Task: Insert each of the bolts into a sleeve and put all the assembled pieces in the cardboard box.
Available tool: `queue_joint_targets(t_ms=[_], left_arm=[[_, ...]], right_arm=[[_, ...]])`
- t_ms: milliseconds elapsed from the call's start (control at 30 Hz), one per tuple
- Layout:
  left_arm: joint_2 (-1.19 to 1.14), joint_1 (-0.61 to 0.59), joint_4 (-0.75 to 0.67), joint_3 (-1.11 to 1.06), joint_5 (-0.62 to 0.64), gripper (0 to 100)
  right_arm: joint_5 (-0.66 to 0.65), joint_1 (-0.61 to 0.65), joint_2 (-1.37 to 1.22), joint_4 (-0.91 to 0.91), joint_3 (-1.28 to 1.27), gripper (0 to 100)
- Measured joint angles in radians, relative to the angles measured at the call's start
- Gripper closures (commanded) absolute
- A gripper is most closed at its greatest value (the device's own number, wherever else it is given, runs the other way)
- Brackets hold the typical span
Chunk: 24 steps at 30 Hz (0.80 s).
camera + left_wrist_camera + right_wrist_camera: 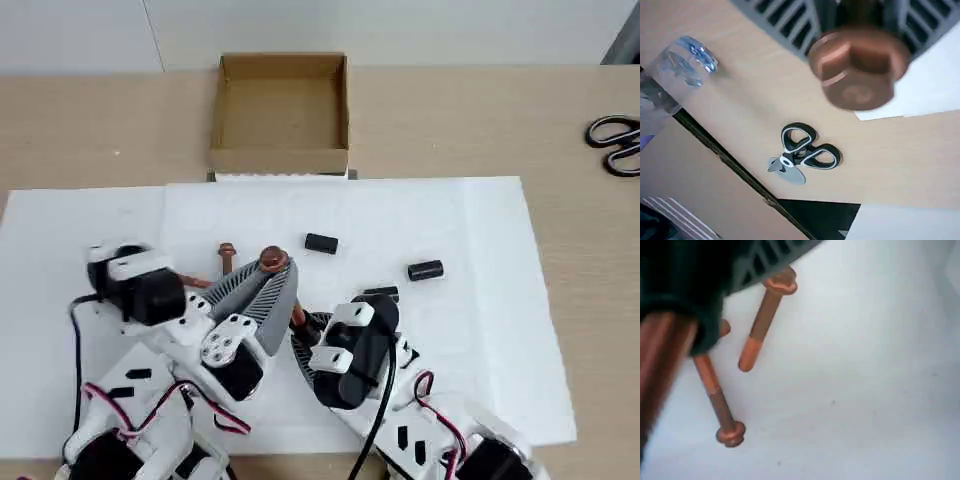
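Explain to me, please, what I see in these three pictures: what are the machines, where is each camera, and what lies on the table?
These are two small robot arms at a table. One picture looks down from above; the other two come from a camera on each arm's wrist. The left arm's end effector is closed on a copper bolt. On the white sheet lie more bolts and three black sleeves. An empty cardboard box stands at the sheet's far edge, and scissors lie off to one side.
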State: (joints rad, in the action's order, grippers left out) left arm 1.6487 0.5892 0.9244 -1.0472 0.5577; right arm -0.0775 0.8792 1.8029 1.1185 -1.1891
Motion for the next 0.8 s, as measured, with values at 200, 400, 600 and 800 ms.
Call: queue_joint_targets(t_ms=[200, 400, 600, 800], left_arm=[[0.003, 0.005, 0.049, 0.014, 0.002, 100], [0.005, 0.011, 0.192, 0.091, 0.002, 100], [0.006, 0.032, 0.253, 0.112, 0.002, 100], [0.002, 0.130, 0.295, 0.063, 0.000, 100]], right_arm=[[0.000, 0.002, 0.000, 0.000, 0.002, 99.6], [0.000, 0.003, -0.002, -0.003, 0.002, 99.6], [-0.003, 0.003, -0.002, -0.034, -0.002, 99.6], [-0.003, 0.003, 0.012, -0.035, 0.002, 99.6]])
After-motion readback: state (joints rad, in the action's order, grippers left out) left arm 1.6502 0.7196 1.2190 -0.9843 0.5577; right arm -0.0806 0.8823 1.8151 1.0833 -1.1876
